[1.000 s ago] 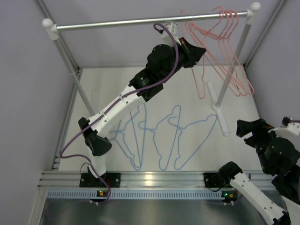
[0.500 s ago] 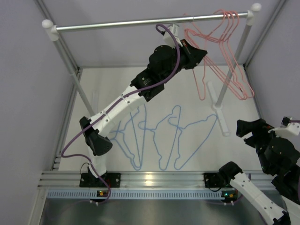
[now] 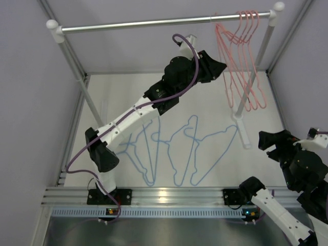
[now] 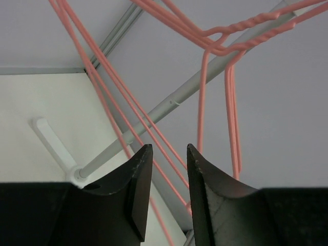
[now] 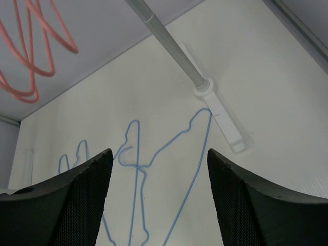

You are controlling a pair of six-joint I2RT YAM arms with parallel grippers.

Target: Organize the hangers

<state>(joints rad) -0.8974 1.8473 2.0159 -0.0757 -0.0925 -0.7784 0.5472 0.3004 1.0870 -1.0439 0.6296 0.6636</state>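
White table (image 3: 205, 97) and grey walls from above: pink hangers (image 3: 245, 31) hooked on the right end of the rail (image 3: 133, 24), blue hangers (image 3: 177, 151) flat on the table below the rail, left gripper (image 3: 221, 65) near the pink ones

Left wrist: jaws narrowly apart, gripping nothing, pink wires behind

Right wrist: right gripper (image 5: 159, 154) spread wide, well apart from the rail, blue hangers beyond

The pink hangers (image 3: 240, 61) have bunched toward the right end of the rail (image 3: 154, 22), the leftmost hook now closer to the others. They hang steeper and narrower than before. The left gripper (image 3: 222, 65) has dropped slightly below the rail
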